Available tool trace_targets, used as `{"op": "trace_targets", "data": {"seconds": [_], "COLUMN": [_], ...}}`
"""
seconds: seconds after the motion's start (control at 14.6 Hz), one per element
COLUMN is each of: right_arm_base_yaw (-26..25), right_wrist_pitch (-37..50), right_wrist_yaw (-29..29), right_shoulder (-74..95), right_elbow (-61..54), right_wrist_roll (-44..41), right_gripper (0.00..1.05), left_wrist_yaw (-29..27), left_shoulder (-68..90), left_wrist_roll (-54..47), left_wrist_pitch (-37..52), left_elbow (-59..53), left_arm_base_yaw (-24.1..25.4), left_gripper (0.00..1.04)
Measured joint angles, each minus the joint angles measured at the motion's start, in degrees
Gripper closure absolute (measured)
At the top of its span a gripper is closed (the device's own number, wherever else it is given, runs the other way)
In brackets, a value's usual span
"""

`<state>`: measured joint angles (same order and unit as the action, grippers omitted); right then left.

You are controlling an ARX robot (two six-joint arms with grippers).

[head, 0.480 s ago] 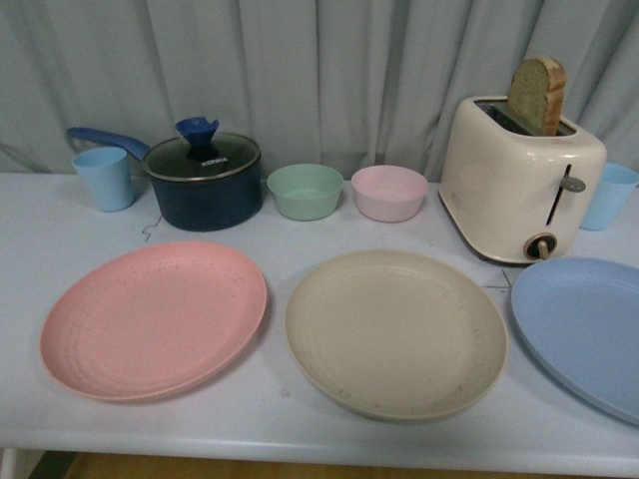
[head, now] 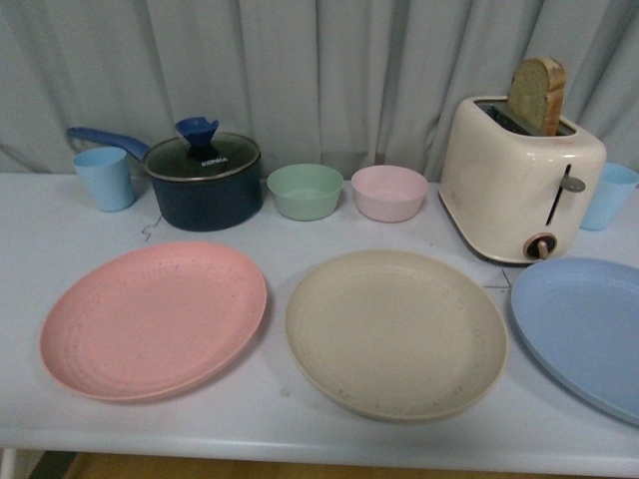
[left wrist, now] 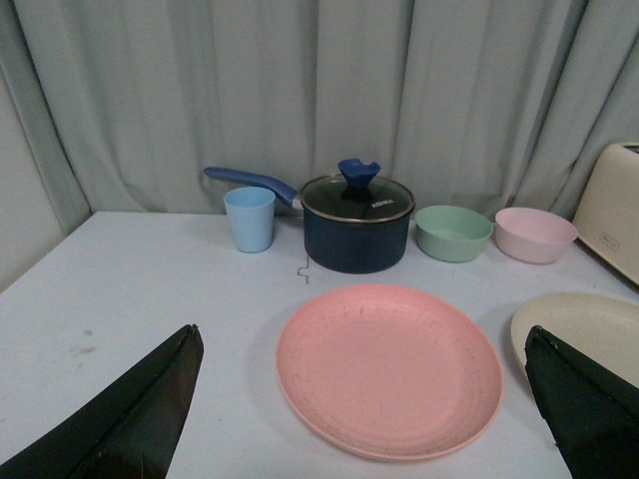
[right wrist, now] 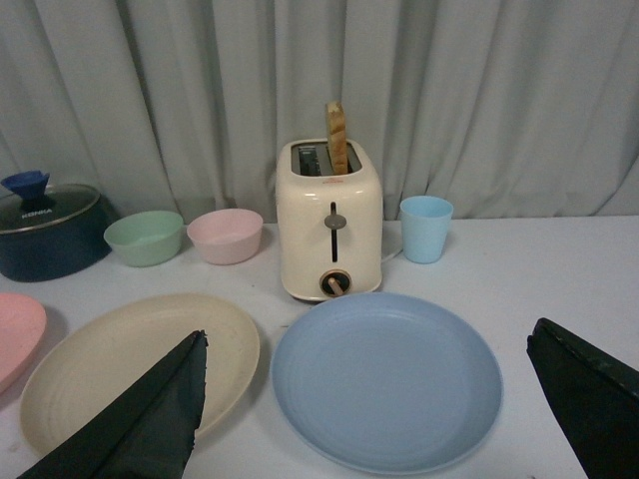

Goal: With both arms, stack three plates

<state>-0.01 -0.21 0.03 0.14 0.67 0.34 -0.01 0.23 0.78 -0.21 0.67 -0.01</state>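
Observation:
Three plates lie side by side along the front of the white table (head: 60, 230): a speckled pink plate (head: 155, 319) on the left, a beige plate (head: 395, 332) in the middle, a light blue plate (head: 589, 334) on the right, cut by the picture's edge. No arm shows in the front view. My left gripper (left wrist: 364, 339) hovers open above the pink plate (left wrist: 389, 369), fingers spread wide on either side. My right gripper (right wrist: 369, 344) hangs open over the blue plate (right wrist: 386, 379), with the beige plate (right wrist: 120, 359) beside it.
Along the back stand a blue cup (head: 104, 178), a dark blue lidded pot (head: 203, 182), a green bowl (head: 305, 191), a pink bowl (head: 389, 193), a cream toaster (head: 521, 180) holding a bread slice, and another blue cup (head: 609, 196). A grey curtain hangs behind.

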Motion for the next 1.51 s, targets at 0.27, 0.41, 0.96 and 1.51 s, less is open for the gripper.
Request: {"op": "trace_targets", "data": {"seconds": [0.27, 0.41, 0.96, 1.51], "right_arm_base_yaw": [0.0, 0.0, 0.0, 0.0], "right_wrist_pitch": [0.0, 0.0, 0.0, 0.0], "right_wrist_yaw": [0.0, 0.1, 0.0, 0.0], "right_shoulder": [0.0, 0.0, 0.0, 0.0], "right_elbow": [0.0, 0.0, 0.0, 0.0], "right_wrist_roll": [0.0, 0.0, -0.1, -0.1], "right_gripper": [0.06, 0.06, 0.06, 0.06], "left_wrist_yaw": [0.0, -15.9, -5.0, 7.2], "left_shoulder": [0.0, 10.1, 85.9, 112.1], "left_wrist_roll": [0.0, 4.5, -14.4, -8.4], "left_wrist_pitch": [0.0, -12.5, 3.5, -6.7], "left_elbow": [0.0, 5.9, 40.4, 60.9], "left_arm_base_yaw": [0.0, -6.8, 6.5, 6.5], "left_gripper": [0.07, 0.07, 0.07, 0.07]}}
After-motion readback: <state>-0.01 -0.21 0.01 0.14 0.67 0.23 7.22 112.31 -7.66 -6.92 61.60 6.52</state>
